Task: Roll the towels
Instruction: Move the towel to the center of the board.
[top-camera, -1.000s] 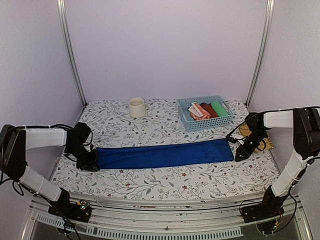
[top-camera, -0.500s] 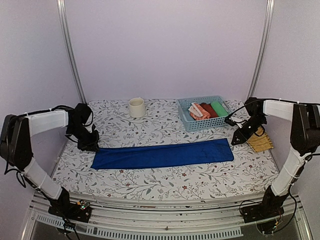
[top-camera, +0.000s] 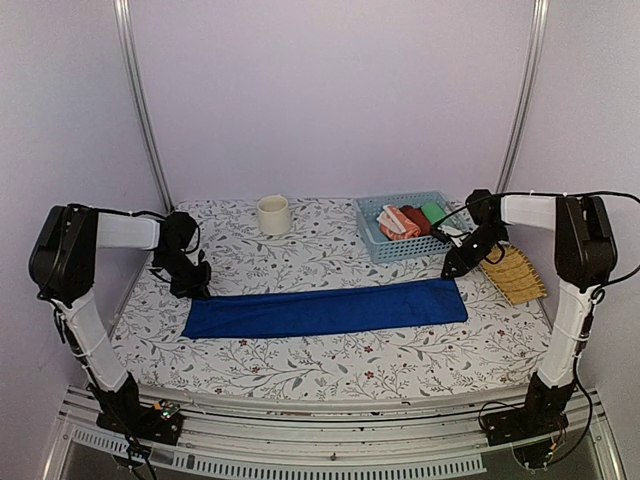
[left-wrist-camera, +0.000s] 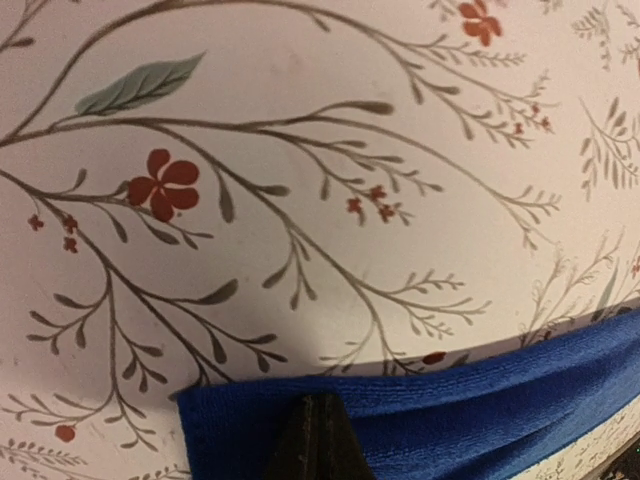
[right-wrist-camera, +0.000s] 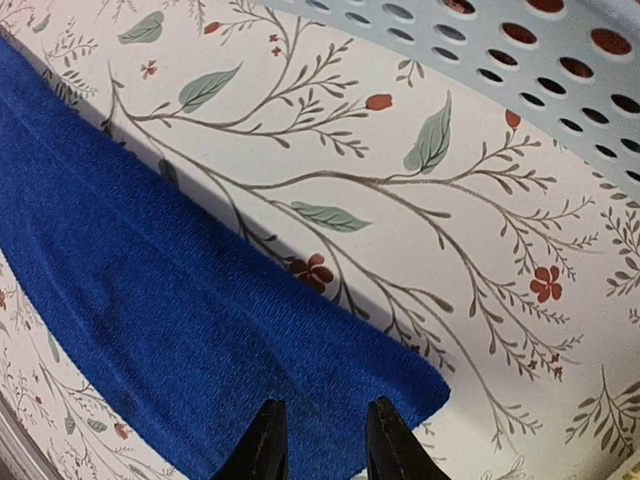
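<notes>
Black fingers of the left claw (left-wrist-camera: 313, 432) are pressed together. They point at the far-left corner of the blue towel (top-camera: 325, 309); I cannot tell whether the tips touch the cloth. The right claw (right-wrist-camera: 318, 440) hangs over the towel's opposite end, by its far corner. Its two fingers stand a little apart with only cloth showing below the gap, so it holds nothing.

Between the two claws the blue towel lies flat on the flowered bench (top-camera: 300, 365) as one long narrow strip, left to right, with no turn of a roll at either end. Behind its right end stands a pale blue basket (top-camera: 368, 238). The orange towel (top-camera: 395, 224) with white print sits bundled in it, next to a red roll (top-camera: 417, 219) and a green roll (top-camera: 438, 216). A cream cup (top-camera: 273, 214) stands further left, and a woven yellow mat (top-camera: 517, 276) lies at the right edge.

Judging by this, the step in hand is starting the roll of the blue strip. Next, one claw has to pinch a short edge and fold it over onto itself. The left claw would have to spread first. The curl should begin tight and square to the strip, or the roll may run crooked.
</notes>
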